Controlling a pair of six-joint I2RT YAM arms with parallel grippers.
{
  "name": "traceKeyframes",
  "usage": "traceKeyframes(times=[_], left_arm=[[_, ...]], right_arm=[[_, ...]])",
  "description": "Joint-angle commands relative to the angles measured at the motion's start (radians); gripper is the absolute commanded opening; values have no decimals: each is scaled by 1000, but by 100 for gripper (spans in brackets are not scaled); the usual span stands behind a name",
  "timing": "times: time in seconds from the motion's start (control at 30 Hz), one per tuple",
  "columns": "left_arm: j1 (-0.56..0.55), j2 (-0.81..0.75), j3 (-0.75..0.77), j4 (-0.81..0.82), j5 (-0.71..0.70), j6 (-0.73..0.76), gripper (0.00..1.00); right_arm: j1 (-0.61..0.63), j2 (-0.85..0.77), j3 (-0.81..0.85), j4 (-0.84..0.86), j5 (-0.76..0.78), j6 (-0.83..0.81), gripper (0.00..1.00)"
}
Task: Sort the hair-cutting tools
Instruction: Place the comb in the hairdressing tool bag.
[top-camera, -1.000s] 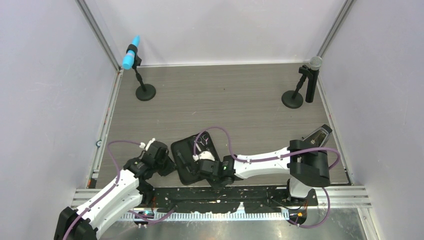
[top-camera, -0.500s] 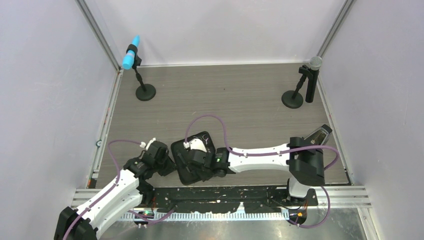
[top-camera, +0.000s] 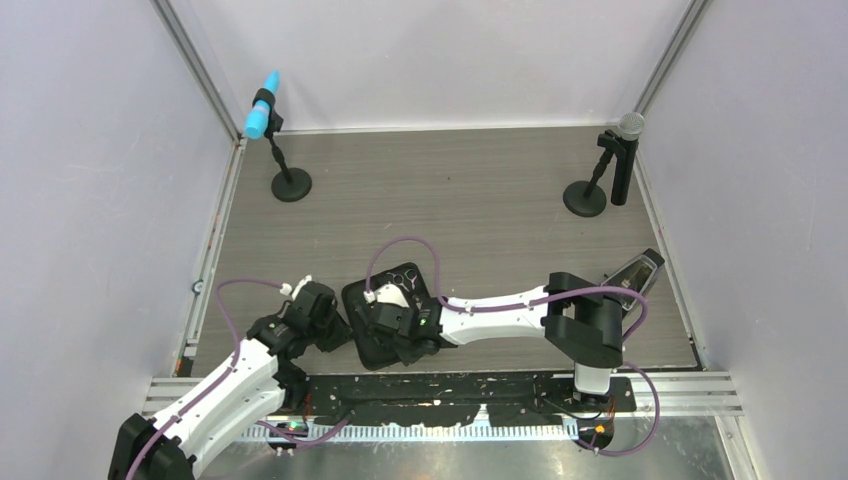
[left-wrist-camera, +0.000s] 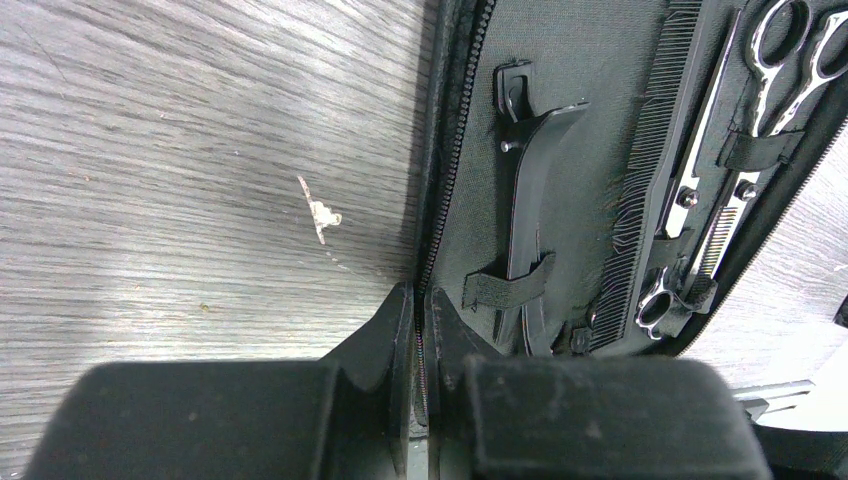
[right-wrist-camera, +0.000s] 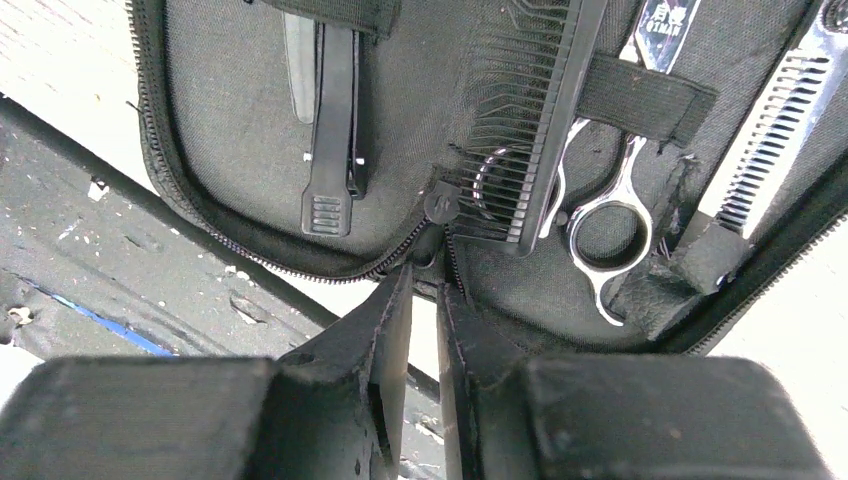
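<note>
Top external view: the case (top-camera: 358, 300) is laid open on the table (top-camera: 480, 200), at the near edge and left of its middle. Both arms are extended to it, one from each side. A microphone (top-camera: 291, 183) is placed towards the far left corner and a second microphone (top-camera: 585, 198) towards the far right corner, both well apart from the case.

Left wrist view: the left gripper (left-wrist-camera: 417, 300) is pressed together on the zip edge of the case, with the zip teeth pinched between the two tips. Bare table is seen to the outside of that edge. The hair-cutting tools are held flat against the lining under elastic straps. A clip (left-wrist-camera: 530, 200) is placed nearest the gripped edge, then the comb (left-wrist-camera: 650, 170). Beyond the comb, the scissors (left-wrist-camera: 790, 55) are seen by their ring handles at the far end. The second scissors (left-wrist-camera: 655, 310) are seen by one ring touching the comb at the near end.

Right wrist view: the right gripper (right-wrist-camera: 427, 270) is part open over the rim of the case at its near edge, just beneath the zip pull (right-wrist-camera: 437, 203). Only a narrow slit is left between the fingers. The comb end and one scissor ring are located just beyond the pull, and a toothed blade is tucked into a pocket at the corner.
</note>
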Motion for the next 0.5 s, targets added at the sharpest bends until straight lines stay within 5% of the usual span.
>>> traceKeyframes(times=[0.0, 0.47], left_arm=[[5, 7, 28, -17, -16, 25, 0], [5, 7, 28, -15, -11, 27, 0]], right_arm=[[-7, 6, 29, 28, 0, -6, 25], [-21, 1, 54, 35, -35, -5, 28]])
